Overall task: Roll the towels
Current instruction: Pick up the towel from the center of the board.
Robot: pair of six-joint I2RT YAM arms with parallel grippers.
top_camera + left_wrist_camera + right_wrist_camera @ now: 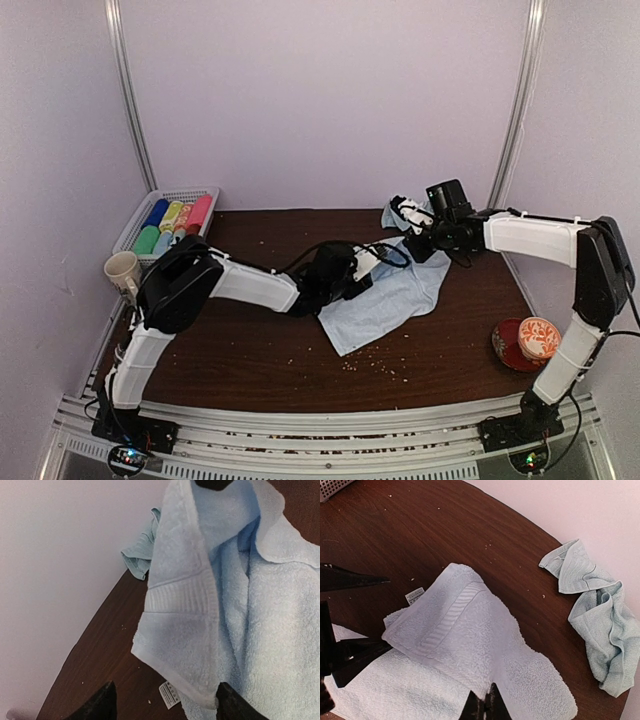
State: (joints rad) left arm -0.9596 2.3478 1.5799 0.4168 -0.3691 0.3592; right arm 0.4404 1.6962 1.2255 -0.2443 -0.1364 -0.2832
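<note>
One pale blue towel lies spread at the table's middle, its far end lifted and folded over. My right gripper is shut on that raised fold of the towel. My left gripper is open. The towel's hemmed corner and its white label sit between the two dark fingers, and the right finger touches the cloth. A second towel lies crumpled by the back wall, and both wrist views show this second towel. The left fingers show at the left of the right wrist view.
A white basket with several coloured rolls stands at the back left, a mug in front of it. A red bowl holding a patterned cup sits at the right edge. Crumbs dot the brown table.
</note>
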